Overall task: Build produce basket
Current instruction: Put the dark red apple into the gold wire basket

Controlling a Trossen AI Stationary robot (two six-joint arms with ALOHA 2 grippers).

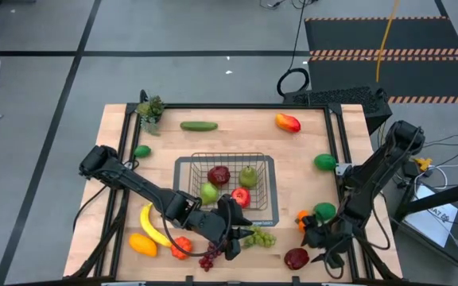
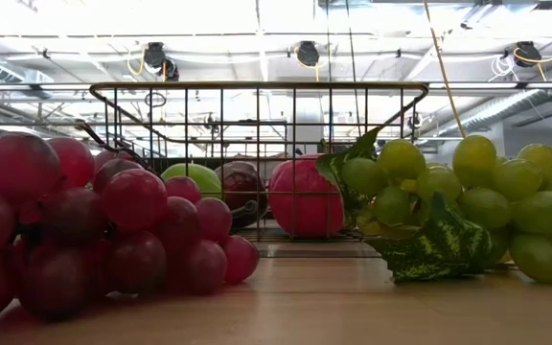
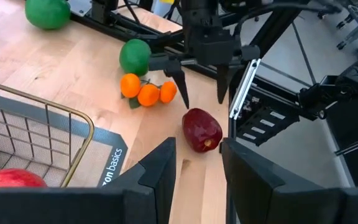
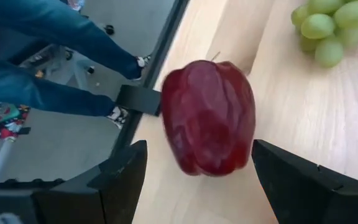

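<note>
The wire basket [image 1: 183,168] stands mid-table and holds a dark red apple [image 1: 219,175], a red apple [image 1: 241,197] and two green pears [image 1: 247,176]. Another dark red apple [image 4: 209,116] lies on the table near its front right edge. My right gripper [image 3: 201,93] is open just above that apple, one finger on each side and apart from it. Off the basket's near right corner, my left gripper [image 3: 199,168] is open with nothing between its fingers, pointing toward the same apple [image 3: 202,129].
Green grapes [image 1: 259,237], red grapes [image 1: 209,258], a banana [image 1: 151,225] and a tomato [image 1: 181,245] lie along the near edge. Small oranges [image 3: 148,92] and a green ball [image 3: 134,56] sit beside the right gripper. A cucumber [image 1: 199,125] lies far back. A person's legs [image 4: 36,56] stand beyond the table edge.
</note>
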